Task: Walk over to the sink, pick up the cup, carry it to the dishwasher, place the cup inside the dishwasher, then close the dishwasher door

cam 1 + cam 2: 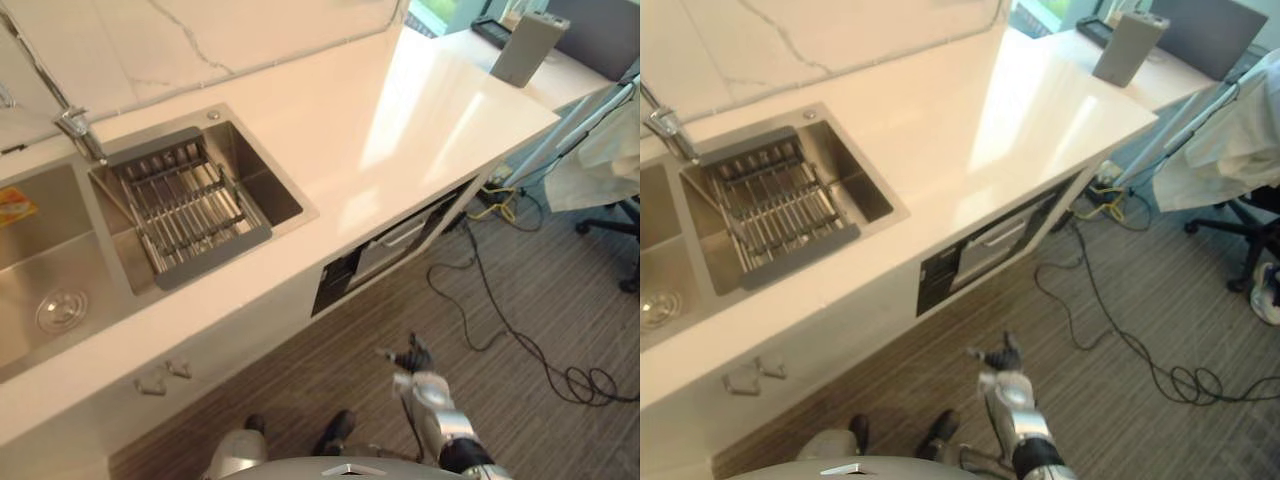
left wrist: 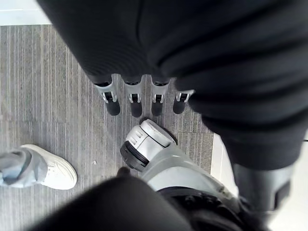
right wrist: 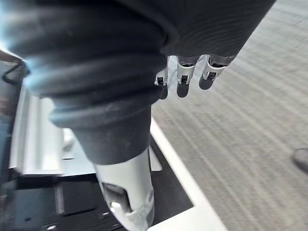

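Right hand (image 1: 413, 360) hangs low over the striped grey floor (image 1: 540, 430), just out from the cabinet front. Its fingers (image 3: 182, 79) are straight and loosely apart, holding nothing. Left hand (image 2: 136, 101) points down at the floor too, fingers straight and loose, with a person's white shoe (image 2: 50, 172) standing on the floor past them. Where the cup is I cannot tell (neither hand carries it).

Under the front edge of the pale worktop (image 1: 400, 130), to the right of the sink (image 1: 265, 185), the dishwasher (image 1: 385, 252) shows a dark gap with a silver front leaning out. How far its door stands open I cannot tell.

The sink is set into the worktop's left part, near the back edge. A grey drying rack (image 1: 185, 205) lies across it, and the tap (image 1: 75, 128) rises at its back left corner. A second basin (image 1: 40, 250) adjoins it on the left. Beyond the worktop's far right corner a grey box (image 1: 528, 48) stands upright. Black cables (image 1: 520, 340) trail over the floor to the right.
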